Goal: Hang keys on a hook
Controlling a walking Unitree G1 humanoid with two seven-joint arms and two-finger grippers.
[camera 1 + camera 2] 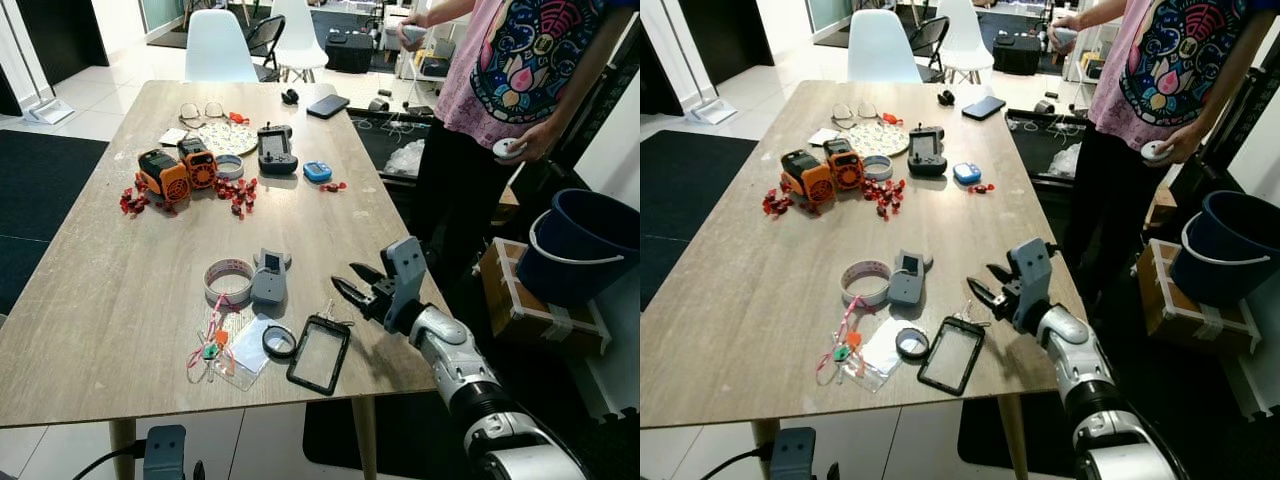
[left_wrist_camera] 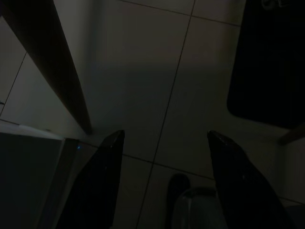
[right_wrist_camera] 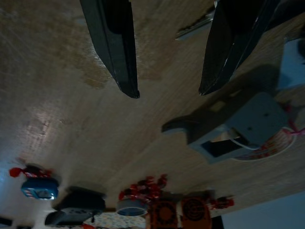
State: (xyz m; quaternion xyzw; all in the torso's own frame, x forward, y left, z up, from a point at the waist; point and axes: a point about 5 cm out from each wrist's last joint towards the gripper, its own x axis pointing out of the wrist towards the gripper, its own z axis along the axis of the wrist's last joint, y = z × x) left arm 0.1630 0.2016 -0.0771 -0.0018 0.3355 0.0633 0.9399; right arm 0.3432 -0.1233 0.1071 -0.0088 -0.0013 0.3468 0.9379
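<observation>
My right gripper hovers open just above the wooden table, near its right front edge. Just below it lies a small metal bunch that looks like keys, touching the top of a black card holder. A grey hook-shaped block sits left of the gripper, next to a roll of tape; in the right wrist view the grey block lies ahead of the open fingers. My left gripper hangs open beside the table, over the tiled floor.
A pink lanyard with tags and a black ring lie at the front. Orange gadgets, red bits, a controller and a phone sit farther back. A person stands right of the table, near a blue bucket on a box.
</observation>
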